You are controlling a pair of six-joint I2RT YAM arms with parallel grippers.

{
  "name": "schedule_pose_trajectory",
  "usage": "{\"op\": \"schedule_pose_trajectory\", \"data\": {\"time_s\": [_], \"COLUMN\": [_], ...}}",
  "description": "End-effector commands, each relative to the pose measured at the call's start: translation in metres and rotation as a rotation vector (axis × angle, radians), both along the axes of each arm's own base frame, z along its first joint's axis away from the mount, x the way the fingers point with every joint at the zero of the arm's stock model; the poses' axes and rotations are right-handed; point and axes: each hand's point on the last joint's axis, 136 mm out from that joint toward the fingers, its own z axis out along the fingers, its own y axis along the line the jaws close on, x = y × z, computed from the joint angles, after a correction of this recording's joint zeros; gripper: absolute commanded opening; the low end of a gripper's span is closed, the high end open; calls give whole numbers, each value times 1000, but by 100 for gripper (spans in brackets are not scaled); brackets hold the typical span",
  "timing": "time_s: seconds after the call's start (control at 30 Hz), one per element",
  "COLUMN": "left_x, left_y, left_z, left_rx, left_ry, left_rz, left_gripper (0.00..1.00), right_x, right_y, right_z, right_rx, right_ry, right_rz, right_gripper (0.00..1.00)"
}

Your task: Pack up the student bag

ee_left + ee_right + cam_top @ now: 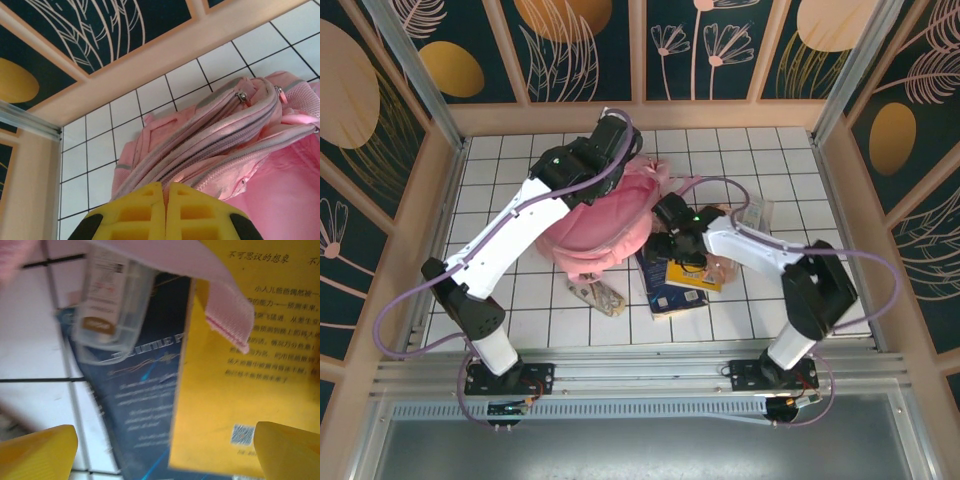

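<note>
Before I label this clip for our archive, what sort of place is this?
Probably a robot test cell, not a classroom: a left arm and right arm bolted to a metal rail, a white gridded table, and printed floral panels walling it in.

A yellow book (240, 365) overlaps a dark blue book (145, 405) near the desk's (500, 180) centre; a patterned pouch (603, 297) lies toward its near edge
</note>
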Motion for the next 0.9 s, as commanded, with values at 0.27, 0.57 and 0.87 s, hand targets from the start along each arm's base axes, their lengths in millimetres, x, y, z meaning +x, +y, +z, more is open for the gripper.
{"op": "schedule_pose_trajectory", "data": {"time_s": [0.27,0.57,0.87], "left_x": [-5,-10,-14], "left_y": [17,17,15], "left_z": [25,26,25], "left_rx": [-90,-103,-134], "left_ry": [-60,-56,-45], "left_rz": [40,21,9], "left_gripper": [0,0,0], "right_x": [9,-2,15], "right_y": [-41,-45,-33], "right_z": [-48,-62,-3], "right_rx": [-453,-435,-394], "right_ry": [92,130,-2], "right_rz": [85,106,112], "right_gripper": [92,20,0]}}
